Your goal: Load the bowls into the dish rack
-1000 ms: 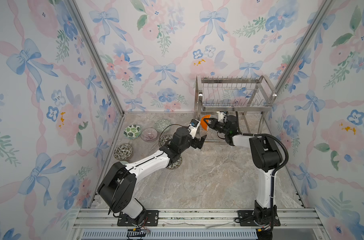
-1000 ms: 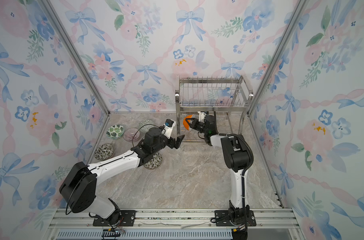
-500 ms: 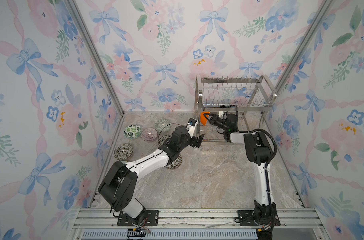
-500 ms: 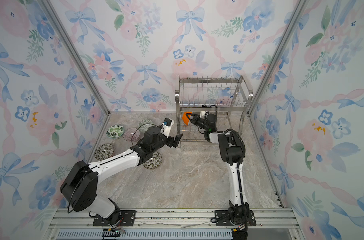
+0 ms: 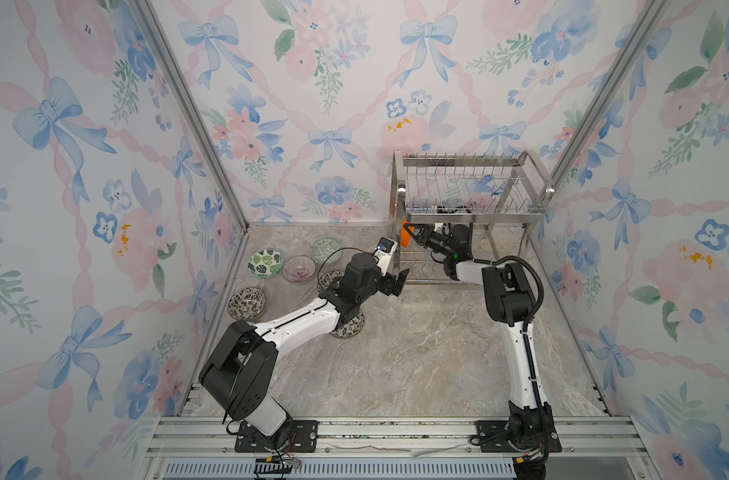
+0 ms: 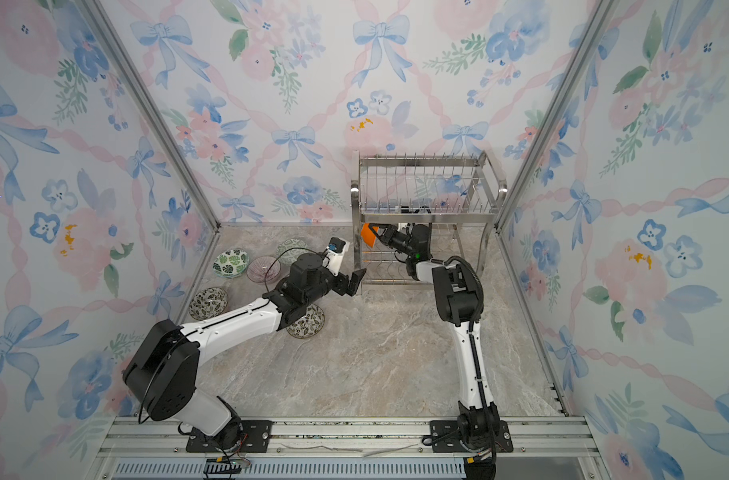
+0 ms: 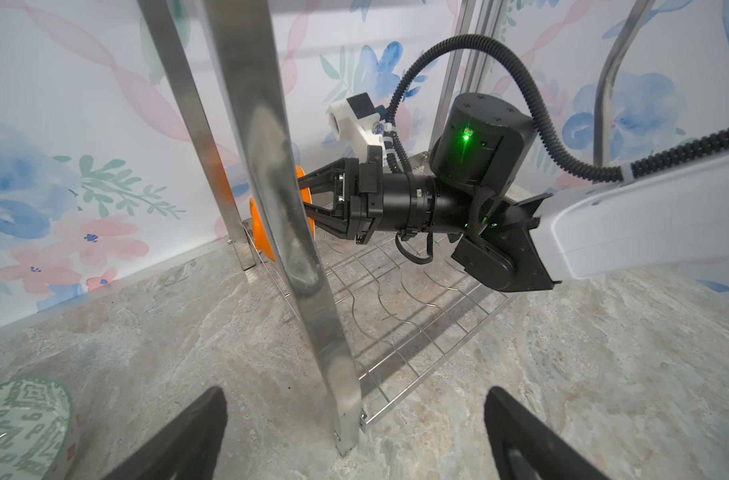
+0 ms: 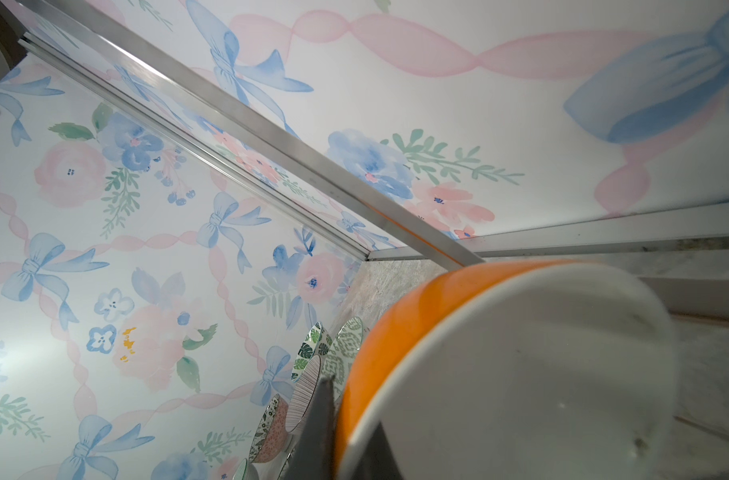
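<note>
The right tool [image 5: 414,237] pinches the orange bowl [image 5: 405,240] on edge at the dish rack [image 5: 397,195]'s lower tier. Seat it between the wires before releasing. The left tool [image 5: 398,284] hangs spread beside the rack.

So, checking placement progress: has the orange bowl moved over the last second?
Yes: the orange bowl, gripped by the right tool, has shifted slightly left and farther back, closer to the left leg of the dish rack.

Most bowls [image 5: 298,268] lie left of the dish rack [image 5: 466,212].
</note>
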Controlling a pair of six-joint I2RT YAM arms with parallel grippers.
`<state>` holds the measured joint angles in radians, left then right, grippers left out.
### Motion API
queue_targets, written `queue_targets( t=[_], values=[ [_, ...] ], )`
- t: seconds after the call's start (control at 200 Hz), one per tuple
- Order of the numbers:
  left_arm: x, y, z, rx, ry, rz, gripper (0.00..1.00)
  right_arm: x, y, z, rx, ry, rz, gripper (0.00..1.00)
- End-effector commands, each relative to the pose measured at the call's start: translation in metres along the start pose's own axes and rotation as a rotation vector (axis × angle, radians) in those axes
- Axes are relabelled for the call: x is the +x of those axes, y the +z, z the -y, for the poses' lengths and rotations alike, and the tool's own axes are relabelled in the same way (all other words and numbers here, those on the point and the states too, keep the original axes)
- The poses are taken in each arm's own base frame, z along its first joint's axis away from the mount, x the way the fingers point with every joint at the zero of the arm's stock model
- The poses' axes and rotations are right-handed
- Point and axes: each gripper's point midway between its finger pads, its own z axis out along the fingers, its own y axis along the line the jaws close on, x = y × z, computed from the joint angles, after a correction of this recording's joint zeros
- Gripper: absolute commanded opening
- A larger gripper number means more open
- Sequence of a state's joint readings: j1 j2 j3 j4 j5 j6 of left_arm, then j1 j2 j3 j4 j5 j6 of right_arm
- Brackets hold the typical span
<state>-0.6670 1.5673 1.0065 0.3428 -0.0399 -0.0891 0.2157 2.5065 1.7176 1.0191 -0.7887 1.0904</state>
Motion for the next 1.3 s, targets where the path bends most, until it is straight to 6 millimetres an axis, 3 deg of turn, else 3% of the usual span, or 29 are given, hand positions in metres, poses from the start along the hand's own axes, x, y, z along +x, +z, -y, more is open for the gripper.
queue_targets(
  t=[0.0,0.38,0.92,1.295],
  values=[
    [0.001,0.003,-0.003,0.0,-0.016,0.002,0.98,-0.006,0.0,-0.004,-0.029,-0.029,-0.018,0.0],
    [0.007,0.001,-0.001,0.011,-0.032,-0.005,0.98,0.004,-0.001,0.007,0.048,-0.051,-0.085,0.0],
    [-0.003,-0.002,0.002,0.02,-0.029,0.017,0.98,0.015,-0.003,0.015,0.096,-0.064,-0.17,0.02],
    [-0.002,-0.002,0.004,0.035,-0.028,0.015,0.98,0.018,-0.002,0.018,0.098,-0.051,-0.191,0.08]
  ],
)
